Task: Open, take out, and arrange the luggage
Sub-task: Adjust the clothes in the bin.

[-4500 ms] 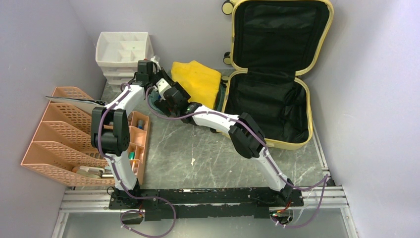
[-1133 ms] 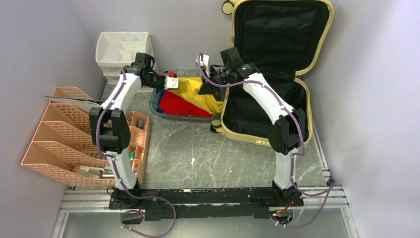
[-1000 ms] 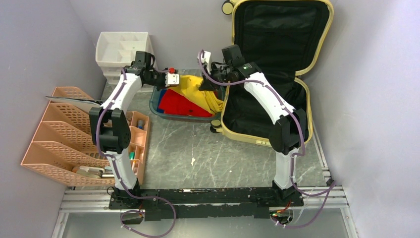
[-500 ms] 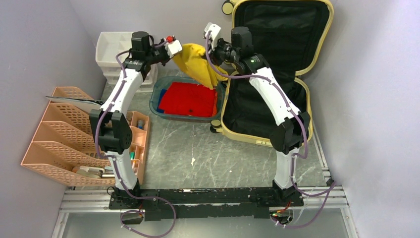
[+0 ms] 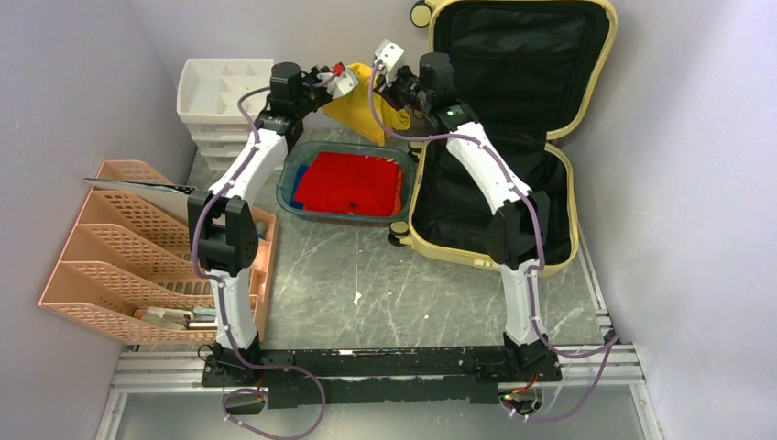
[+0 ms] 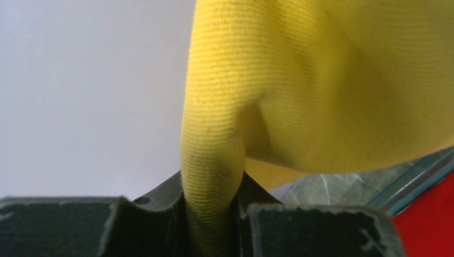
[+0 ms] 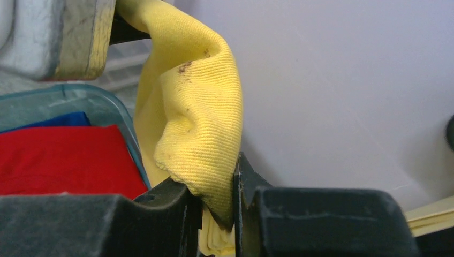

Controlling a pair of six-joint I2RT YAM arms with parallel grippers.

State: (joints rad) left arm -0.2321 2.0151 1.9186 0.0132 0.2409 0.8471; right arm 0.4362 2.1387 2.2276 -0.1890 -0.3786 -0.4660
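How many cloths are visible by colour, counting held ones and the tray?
Yellow cloth: 1, held in the air by the left gripper and right gripper
Red cloth: 1, on top in the teal tray
Blue cloth: 1, edge showing under the red
Total: 3 visible; an orange sliver at the tray's right side is too small to tell.

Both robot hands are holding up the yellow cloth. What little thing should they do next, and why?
Probably move the two grippers apart a little. The left gripper and right gripper each pinch the yellow cloth close together, so it hangs bunched above the teal tray's far end. Stretched flat, it could be laid neatly on the red cloth.
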